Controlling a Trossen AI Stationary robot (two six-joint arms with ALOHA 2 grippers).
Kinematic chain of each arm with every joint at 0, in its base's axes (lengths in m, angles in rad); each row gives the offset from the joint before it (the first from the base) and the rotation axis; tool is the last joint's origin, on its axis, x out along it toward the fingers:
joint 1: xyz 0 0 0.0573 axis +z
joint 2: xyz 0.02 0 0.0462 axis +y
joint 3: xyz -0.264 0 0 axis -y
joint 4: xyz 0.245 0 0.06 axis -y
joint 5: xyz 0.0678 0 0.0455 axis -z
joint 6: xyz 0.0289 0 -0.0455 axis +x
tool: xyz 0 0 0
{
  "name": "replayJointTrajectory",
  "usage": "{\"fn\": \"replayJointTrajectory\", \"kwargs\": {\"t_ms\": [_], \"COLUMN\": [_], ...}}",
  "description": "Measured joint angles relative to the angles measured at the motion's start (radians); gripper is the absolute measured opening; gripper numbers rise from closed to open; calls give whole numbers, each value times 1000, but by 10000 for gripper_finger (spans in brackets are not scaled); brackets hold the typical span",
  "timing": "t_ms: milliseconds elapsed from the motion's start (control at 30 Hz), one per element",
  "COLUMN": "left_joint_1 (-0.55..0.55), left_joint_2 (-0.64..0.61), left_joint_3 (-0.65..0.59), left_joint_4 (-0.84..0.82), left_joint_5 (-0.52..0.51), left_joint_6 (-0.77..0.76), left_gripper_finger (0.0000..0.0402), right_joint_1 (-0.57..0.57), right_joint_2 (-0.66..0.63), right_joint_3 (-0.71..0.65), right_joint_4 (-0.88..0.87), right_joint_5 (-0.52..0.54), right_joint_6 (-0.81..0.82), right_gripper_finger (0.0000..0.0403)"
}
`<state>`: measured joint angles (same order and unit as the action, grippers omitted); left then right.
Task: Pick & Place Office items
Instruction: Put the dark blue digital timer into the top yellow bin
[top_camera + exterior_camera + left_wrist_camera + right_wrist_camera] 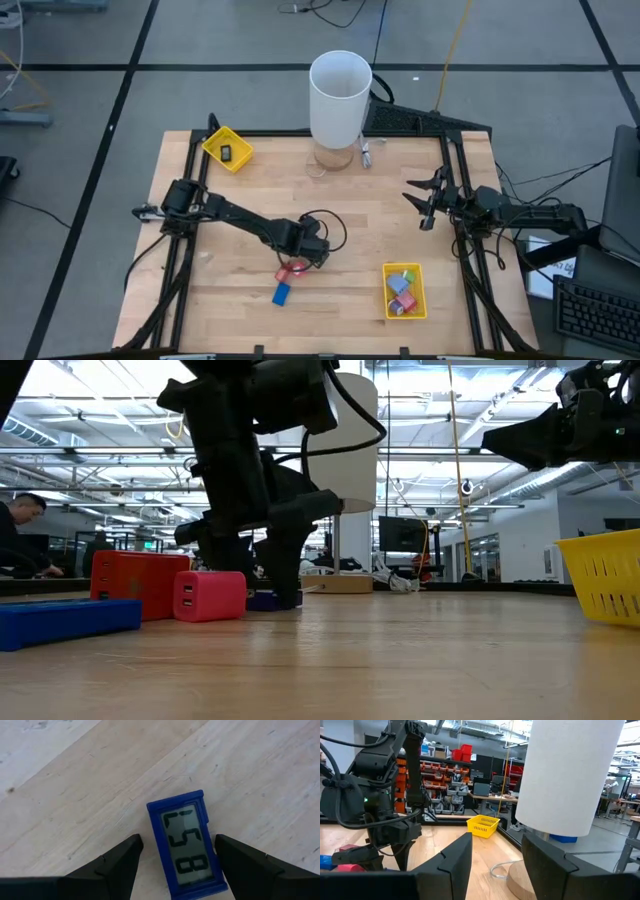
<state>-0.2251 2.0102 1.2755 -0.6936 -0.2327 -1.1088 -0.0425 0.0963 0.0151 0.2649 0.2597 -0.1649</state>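
A workshop with ceiling lights and shelving surrounds the pale wooden table [350, 210]. On it stand a tall white cylinder [339, 97] and two yellow mesh trays. The left end effector [175, 865] is spread wide around a small blue digital clock [186, 842] lying flat. The right end effector [424, 200] hovers, fingers parted.

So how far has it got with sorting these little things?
Several pieces already lie in the near yellow tray, and a black one in the far yellow tray. The left gripper is open, straddling a small blue clock, not yet gripped. A red piece, a pink piece and a blue bar remain. The right gripper waits, open.
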Motion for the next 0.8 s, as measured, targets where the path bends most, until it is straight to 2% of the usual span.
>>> {"fn": "replayJointTrajectory", "kwargs": {"t_ms": [467,567,800], "left_joint_1": [-17,-17,-18], "left_joint_2": [1,2,3], "left_joint_3": [-4,-5,-5], "left_joint_4": [7,33,68], "left_joint_5": [-26,-28,-57], "left_joint_6": [43,82,182], "left_gripper_finger": [160,157,180], "right_joint_1": [0,0,0], "right_joint_2": [0,0,0], "right_joint_3": [0,0,0], "right_joint_4": [-9,-14,-24], "right_joint_5": [0,0,0], "right_joint_6": [3,14,22], "right_gripper_finger": [160,162,160]}}
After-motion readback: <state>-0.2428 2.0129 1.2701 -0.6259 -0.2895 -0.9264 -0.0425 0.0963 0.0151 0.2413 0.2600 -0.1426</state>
